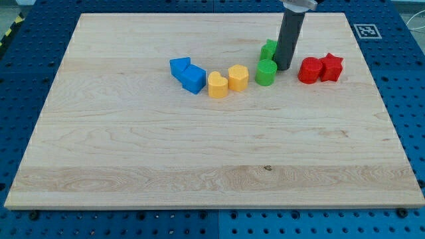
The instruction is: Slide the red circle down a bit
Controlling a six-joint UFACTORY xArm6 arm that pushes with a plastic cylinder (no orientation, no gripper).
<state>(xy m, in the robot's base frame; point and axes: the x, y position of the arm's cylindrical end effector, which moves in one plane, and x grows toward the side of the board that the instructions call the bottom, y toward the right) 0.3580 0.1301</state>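
Observation:
The red circle [309, 70] lies at the view's upper right on the wooden board [133, 166], touching a red star-shaped block [331, 68] on its right. My tip [283, 68] is down at the board, just left of the red circle with a small gap, and right next to a green cylinder [265, 72]. A second green block [269, 49] sits behind the cylinder, partly hidden by the rod.
A yellow hexagon [238, 78] and a yellow heart [217, 85] lie left of the green cylinder. Two blue blocks [188, 73] lie further left, touching. A fiducial marker [366, 30] sits off the board's top right corner.

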